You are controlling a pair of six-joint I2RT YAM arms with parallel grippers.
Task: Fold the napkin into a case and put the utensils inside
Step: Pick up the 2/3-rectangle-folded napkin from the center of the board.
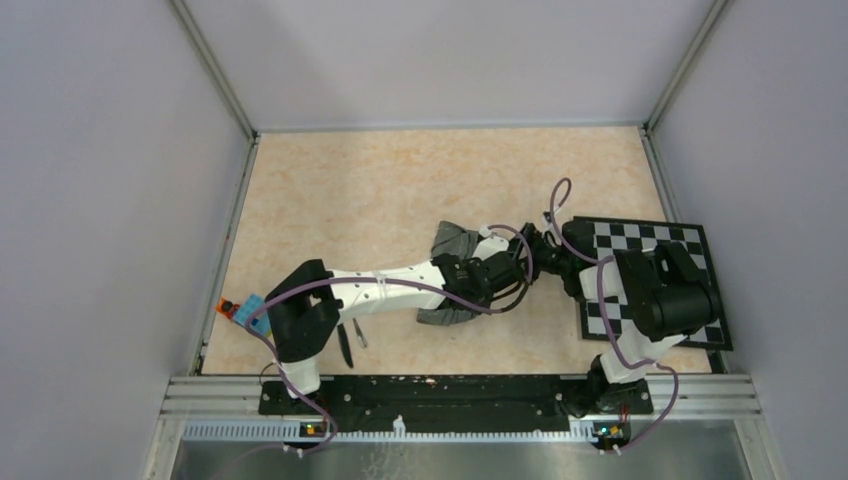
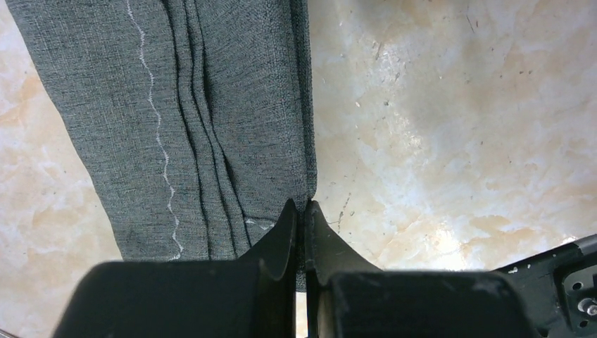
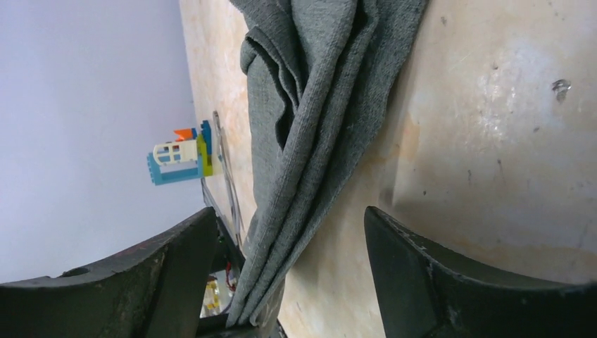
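Observation:
The dark grey napkin [image 1: 455, 241] lies bunched in folds mid-table, mostly under my left arm. My left gripper [image 1: 510, 268] is shut on the napkin [image 2: 176, 105] at its right-hand edge, and the pale stitched line runs down the cloth ahead of the fingers [image 2: 281, 232]. My right gripper [image 3: 290, 211] stands open, and the layered edge of the napkin [image 3: 317, 105] passes between its jaws without touching either finger. In the top view the right gripper [image 1: 546, 248] meets the left one over the cloth. The utensils [image 1: 350, 340] lie near the left arm's base, and show thin and shiny [image 3: 229, 190] in the right wrist view.
A black-and-white checkered board [image 1: 690, 245] lies at the right under the right arm. A small toy-brick block [image 1: 245, 310] sits at the table's left edge, seen also as a toy-brick block [image 3: 179, 158] in the right wrist view. Grey walls enclose three sides.

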